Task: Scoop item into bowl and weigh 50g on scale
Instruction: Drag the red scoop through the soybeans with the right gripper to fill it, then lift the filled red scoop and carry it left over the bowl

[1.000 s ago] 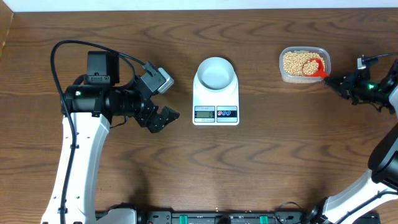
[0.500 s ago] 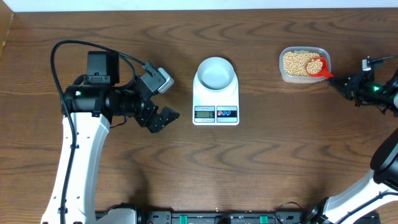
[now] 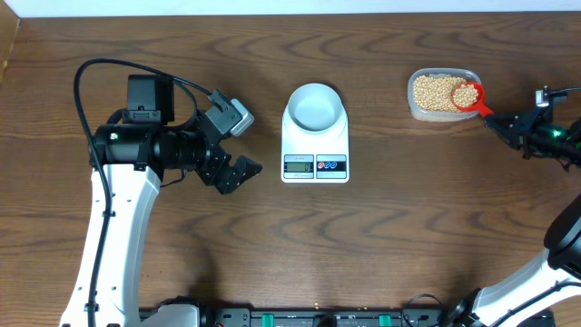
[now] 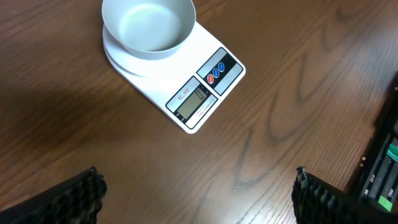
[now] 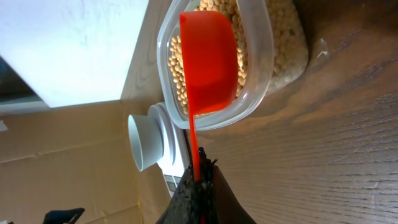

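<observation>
Beans (image 3: 434, 89), small, round, tan-yellow and too many to count, lie at the right of the dark wood-grain table (image 3: 408, 227) in one clear, round-cornered plastic tub (image 3: 410, 98). Well apart from it at centre stands one flat white rectangular scale (image 3: 315, 143), bearing one smooth round white bowl (image 3: 315, 107), empty. The left gripper (image 3: 247, 143) hangs beside the scale, jaws spread wide on nothing, while the right gripper (image 5: 198, 180) is clamped tight on the thin handle of one red scoop (image 3: 466, 94), its cup holding beans over the tub's right edge.
</observation>
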Controlling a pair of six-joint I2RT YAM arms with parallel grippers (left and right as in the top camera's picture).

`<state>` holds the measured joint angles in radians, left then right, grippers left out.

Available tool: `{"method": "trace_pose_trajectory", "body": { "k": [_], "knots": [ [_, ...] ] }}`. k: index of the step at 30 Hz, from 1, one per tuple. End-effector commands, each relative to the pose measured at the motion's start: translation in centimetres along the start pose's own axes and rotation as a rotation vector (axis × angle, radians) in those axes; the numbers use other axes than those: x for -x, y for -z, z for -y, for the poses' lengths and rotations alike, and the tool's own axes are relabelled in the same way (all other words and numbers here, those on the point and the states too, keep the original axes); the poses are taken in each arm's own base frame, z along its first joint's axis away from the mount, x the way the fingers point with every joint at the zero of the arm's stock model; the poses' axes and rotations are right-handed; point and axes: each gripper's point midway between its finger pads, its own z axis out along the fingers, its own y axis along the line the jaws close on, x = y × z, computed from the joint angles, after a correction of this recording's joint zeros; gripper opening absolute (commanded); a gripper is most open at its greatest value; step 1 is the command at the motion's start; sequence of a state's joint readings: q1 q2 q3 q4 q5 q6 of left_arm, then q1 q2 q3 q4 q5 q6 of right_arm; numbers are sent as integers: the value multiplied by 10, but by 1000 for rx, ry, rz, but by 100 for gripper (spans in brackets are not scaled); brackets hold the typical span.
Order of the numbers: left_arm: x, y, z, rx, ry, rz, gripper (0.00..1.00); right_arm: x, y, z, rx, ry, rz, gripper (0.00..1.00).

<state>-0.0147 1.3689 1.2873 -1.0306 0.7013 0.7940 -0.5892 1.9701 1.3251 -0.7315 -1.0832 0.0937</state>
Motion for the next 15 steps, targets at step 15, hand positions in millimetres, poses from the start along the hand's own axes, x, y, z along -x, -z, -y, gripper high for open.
{"method": "trace_pose_trajectory", "body": {
  "k": [15],
  "knots": [
    [4, 4, 3, -2, -23, 16, 98, -4, -2, -16, 106, 9, -19, 1]
  ]
}}
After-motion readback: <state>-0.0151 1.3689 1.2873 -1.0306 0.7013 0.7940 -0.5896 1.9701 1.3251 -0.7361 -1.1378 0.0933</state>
